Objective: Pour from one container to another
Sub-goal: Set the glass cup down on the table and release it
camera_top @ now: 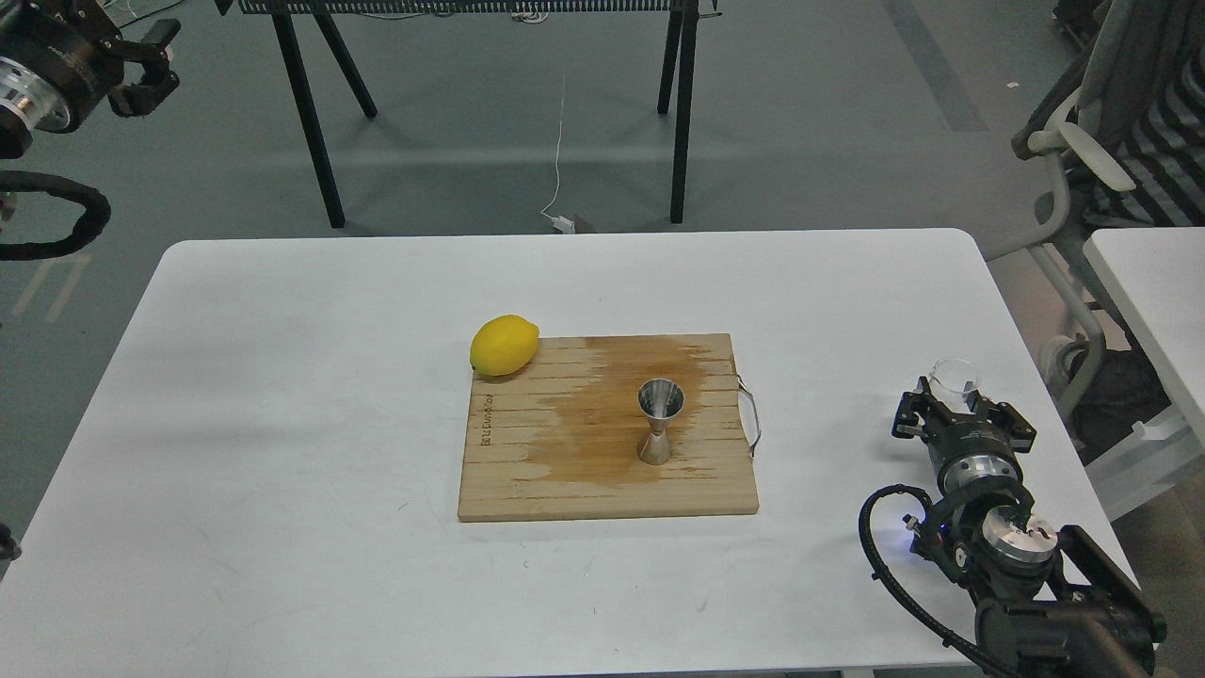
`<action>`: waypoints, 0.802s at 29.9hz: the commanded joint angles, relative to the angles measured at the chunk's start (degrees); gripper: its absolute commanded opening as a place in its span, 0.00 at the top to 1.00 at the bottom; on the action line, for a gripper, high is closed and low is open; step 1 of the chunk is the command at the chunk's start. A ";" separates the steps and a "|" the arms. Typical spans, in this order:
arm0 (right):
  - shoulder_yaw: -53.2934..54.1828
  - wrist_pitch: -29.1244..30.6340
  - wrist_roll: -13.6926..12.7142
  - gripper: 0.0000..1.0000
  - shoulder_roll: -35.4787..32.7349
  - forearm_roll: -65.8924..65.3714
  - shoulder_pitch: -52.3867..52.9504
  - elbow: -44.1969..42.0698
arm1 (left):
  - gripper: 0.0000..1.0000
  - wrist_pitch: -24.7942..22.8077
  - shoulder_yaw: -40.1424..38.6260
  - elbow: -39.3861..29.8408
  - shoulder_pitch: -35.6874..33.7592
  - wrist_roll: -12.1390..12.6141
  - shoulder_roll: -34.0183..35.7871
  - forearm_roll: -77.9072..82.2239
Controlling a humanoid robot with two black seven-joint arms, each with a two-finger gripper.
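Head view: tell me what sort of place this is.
Probably a robotics lab or test room, not a kitchen: a plain white table on grey floor, a black trestle-legged bench behind, an office chair at right, and a staged wooden cutting board.
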 commanded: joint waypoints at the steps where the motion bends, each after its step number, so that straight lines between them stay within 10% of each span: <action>1: 0.00 -0.43 0.00 0.81 0.86 1.34 0.80 -1.39 | 0.01 -0.01 0.07 0.01 -0.16 0.02 0.06 0.00; 17: 0.00 -4.56 0.08 0.72 1.92 1.61 2.21 -3.32 | 0.01 -0.01 0.07 0.01 -0.16 0.02 0.14 0.26; 20: 0.00 -4.83 0.08 0.62 1.92 1.61 2.21 -3.24 | 0.01 -0.01 0.07 0.01 -0.16 0.02 0.23 0.26; 22: 0.00 -4.91 0.08 0.17 1.92 2.48 2.21 -3.15 | 0.01 -0.01 0.07 0.01 -0.16 0.02 0.23 0.26; 24: 0.00 -4.91 0.08 0.08 1.92 3.62 2.21 -2.88 | 0.01 -0.01 0.07 0.01 -0.16 0.02 0.23 0.26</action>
